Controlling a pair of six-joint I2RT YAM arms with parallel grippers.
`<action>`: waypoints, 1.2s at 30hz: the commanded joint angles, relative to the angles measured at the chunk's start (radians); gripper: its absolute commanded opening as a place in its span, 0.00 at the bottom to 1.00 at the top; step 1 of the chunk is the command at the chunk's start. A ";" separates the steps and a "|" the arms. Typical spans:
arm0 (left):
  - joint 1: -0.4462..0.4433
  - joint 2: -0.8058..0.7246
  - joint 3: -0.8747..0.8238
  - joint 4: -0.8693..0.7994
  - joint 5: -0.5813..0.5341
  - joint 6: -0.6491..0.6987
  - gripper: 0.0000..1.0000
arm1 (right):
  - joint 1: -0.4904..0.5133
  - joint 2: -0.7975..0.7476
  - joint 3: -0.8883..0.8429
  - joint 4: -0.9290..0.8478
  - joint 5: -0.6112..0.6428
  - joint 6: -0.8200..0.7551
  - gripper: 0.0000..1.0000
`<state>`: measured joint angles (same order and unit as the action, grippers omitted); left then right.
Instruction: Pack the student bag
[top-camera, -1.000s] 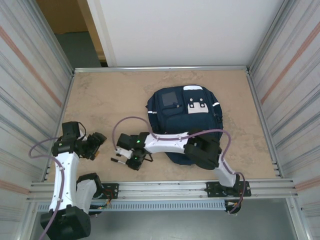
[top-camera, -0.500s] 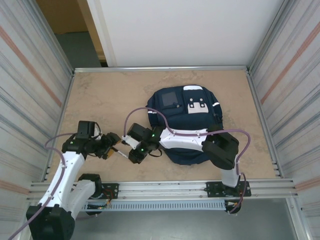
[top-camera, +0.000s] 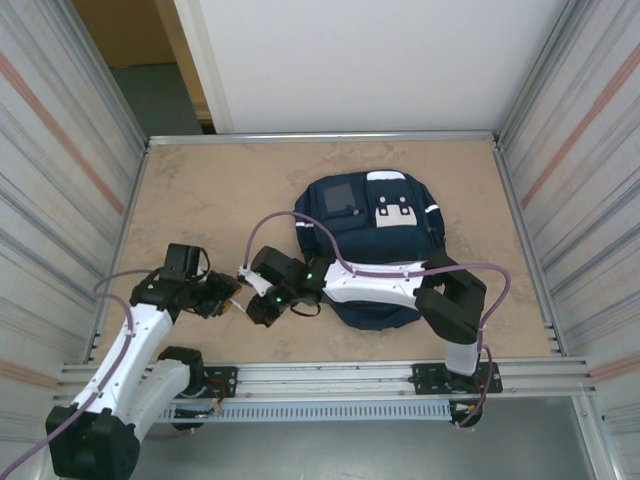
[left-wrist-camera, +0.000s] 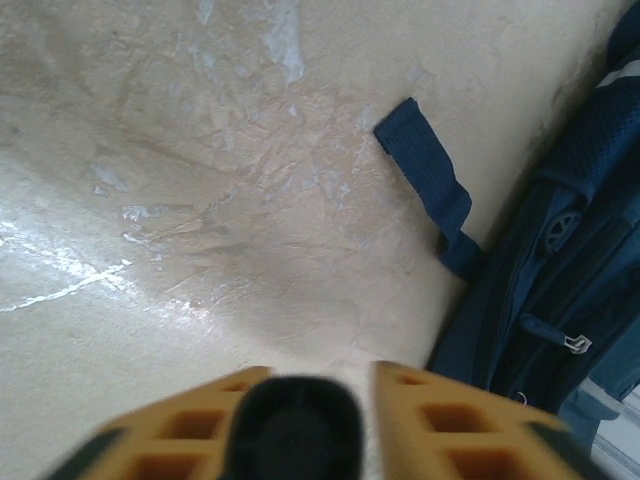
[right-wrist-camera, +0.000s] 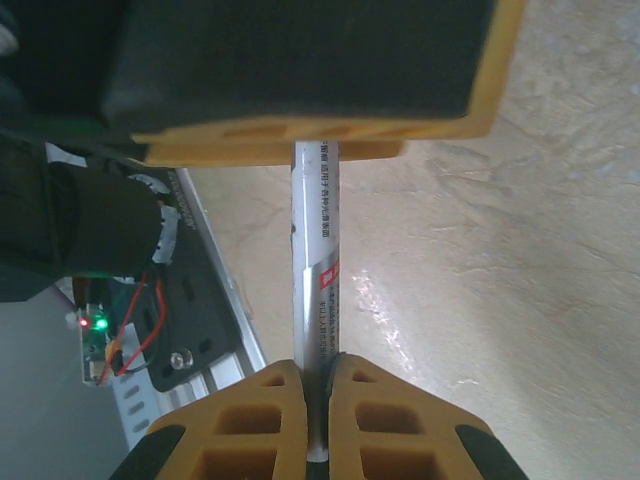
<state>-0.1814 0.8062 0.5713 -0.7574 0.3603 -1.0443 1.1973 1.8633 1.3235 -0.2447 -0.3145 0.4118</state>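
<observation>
Beige stone-look table (top-camera: 200, 190) between ribbed metal walls (top-camera: 60, 170), white wall (top-camera: 380, 60) behind.
The navy student bag (top-camera: 370, 250) lies right of centre, its inside hidden; just left of it the right gripper (right-wrist-camera: 318, 375) pinches a white pen (right-wrist-camera: 318, 270), whose dark far end the left gripper (left-wrist-camera: 310, 385) clasps.

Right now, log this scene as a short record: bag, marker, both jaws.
student bag: lying on the table, front up, held by nothing
marker: white barrel, bridging the two arms
right jaws: shut on the marker's barrel
left jaws: closed on the marker's dark end
strap: flat on the table beside the bag
</observation>
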 joint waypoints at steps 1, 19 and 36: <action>-0.017 -0.029 0.009 -0.002 -0.043 -0.035 0.12 | 0.001 -0.054 -0.006 0.025 0.004 0.033 0.09; -0.193 0.005 0.045 0.118 0.022 -0.044 0.04 | -0.115 -0.092 -0.199 0.368 -0.461 0.285 0.54; -0.245 0.002 0.038 0.189 0.060 -0.111 0.03 | -0.121 -0.111 -0.205 0.250 -0.370 0.252 0.49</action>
<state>-0.4152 0.8135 0.5831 -0.5892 0.4015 -1.1347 1.0599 1.7649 1.1046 0.0410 -0.6811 0.6945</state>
